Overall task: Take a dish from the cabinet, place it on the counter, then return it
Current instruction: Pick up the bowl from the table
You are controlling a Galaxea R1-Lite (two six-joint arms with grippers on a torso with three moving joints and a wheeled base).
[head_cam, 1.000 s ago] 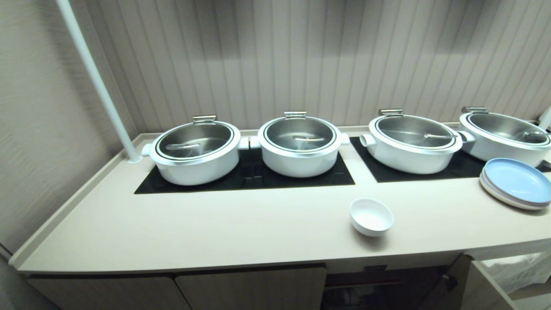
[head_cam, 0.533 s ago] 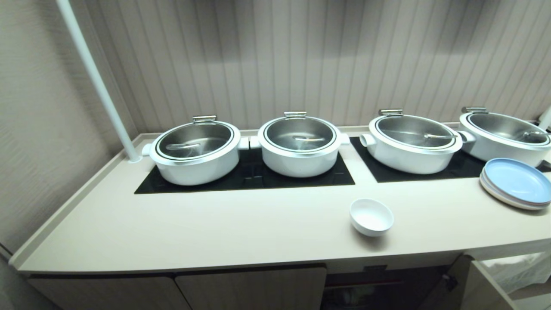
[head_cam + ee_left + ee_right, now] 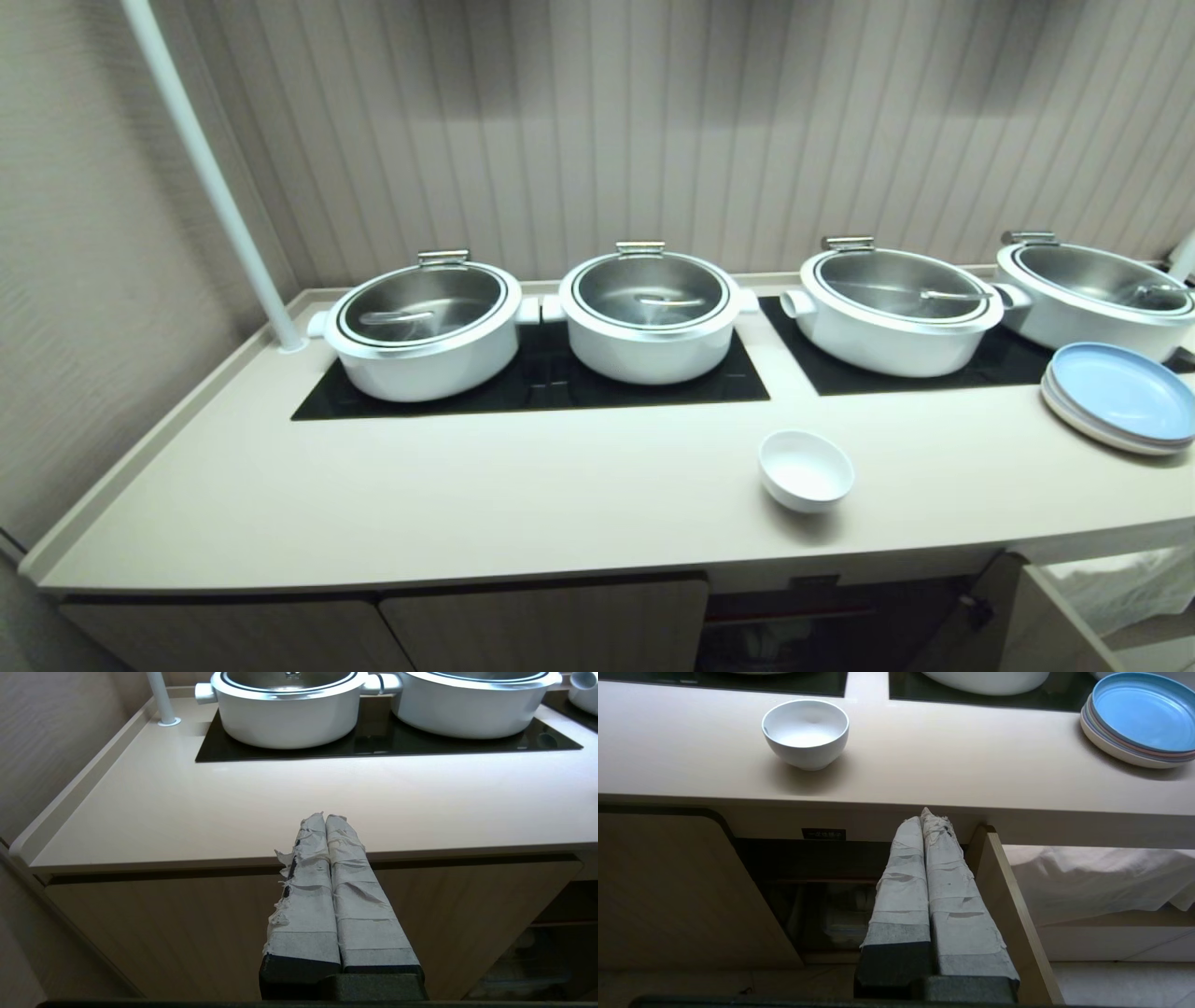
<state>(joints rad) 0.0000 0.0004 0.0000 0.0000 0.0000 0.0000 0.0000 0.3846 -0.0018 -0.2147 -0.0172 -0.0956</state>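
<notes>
We see our right gripper [image 3: 923, 814] pressed shut and empty, below the counter [image 3: 924, 765] edge before the open cabinet [image 3: 822, 877], apart from the dish [image 3: 805, 732] resting on the counter.

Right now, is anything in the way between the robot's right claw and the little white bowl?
Nothing visible. The right gripper, shut, sits below the counter edge before the open cabinet; the bowl stands alone on top.

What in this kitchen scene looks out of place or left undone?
The small white bowl stands alone near the front edge of the counter, apart from the stacked plates. Below it a cabinet door hangs open. The third pot from the left sits level. Nothing looks spilled or broken.
</notes>
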